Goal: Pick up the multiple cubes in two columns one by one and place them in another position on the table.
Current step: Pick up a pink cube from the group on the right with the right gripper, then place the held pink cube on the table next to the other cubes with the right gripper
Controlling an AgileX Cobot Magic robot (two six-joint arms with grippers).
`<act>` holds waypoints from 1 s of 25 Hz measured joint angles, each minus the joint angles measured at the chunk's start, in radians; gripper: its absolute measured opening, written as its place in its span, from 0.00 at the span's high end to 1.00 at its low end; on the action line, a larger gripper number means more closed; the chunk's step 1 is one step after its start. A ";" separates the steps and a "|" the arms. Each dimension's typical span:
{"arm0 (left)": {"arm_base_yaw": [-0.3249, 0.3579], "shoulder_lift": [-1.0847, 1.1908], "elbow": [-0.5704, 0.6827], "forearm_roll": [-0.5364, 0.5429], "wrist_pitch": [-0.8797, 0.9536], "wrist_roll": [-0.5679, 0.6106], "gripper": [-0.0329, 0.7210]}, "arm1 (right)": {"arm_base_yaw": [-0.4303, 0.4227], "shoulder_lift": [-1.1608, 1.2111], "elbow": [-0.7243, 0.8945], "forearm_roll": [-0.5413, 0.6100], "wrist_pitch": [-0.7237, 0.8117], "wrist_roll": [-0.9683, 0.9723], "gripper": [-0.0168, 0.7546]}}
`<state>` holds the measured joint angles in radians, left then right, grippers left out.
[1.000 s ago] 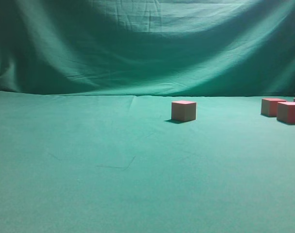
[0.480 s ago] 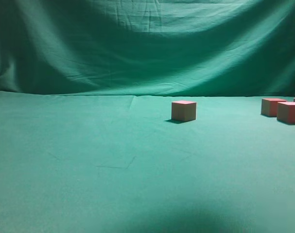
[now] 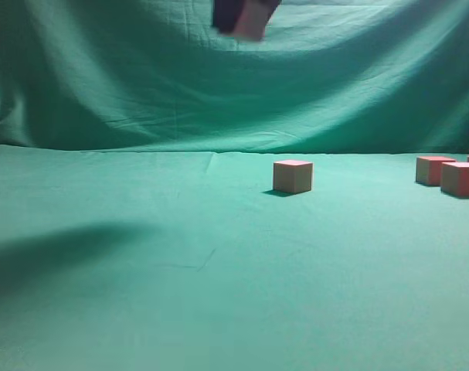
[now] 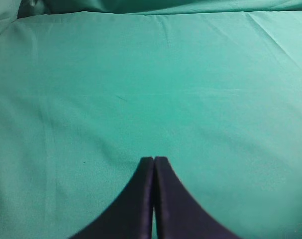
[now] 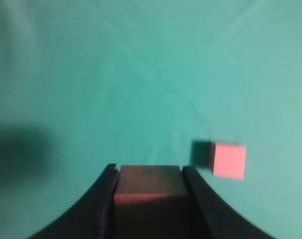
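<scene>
The right tool point(image 5: 150, 199) is hanging high above the green surface point(image 3: 141, 255), its two jaws clamped on a held cube point(image 5: 149, 196), which is filling the gap between them in the right wrist view; in the exterior view the same cube point(image 3: 252, 19) is showing blurred at the top edge, well above everything else. One placed cube point(image 3: 293, 176) is sitting alone near the middle of the surface, and the remaining cubes point(image 3: 449, 175) are waiting in a cluster at the far right, partly cut off by the frame. The left tool point(image 4: 154, 164) is idling over bare cloth with its jaws pressed together, holding nothing. The likely risk is a drop from this height: the blur suggests quick motion, and a cube released before it is touching the cloth may bounce or roll. Coming down too near the placed cube could also knock it aside, and the wrinkled cloth may be tipping whatever lands on a fold.
</scene>
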<state>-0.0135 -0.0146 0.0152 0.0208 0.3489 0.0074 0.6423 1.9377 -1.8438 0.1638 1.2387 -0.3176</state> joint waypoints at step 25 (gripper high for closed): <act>0.000 0.000 0.000 0.000 0.000 0.000 0.96 | 0.001 0.362 -0.209 -0.095 -0.037 -0.455 0.63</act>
<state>-0.0135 -0.0146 0.0152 0.0208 0.3489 0.0074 0.6433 2.3001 -2.0527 0.0686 1.2020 -0.7730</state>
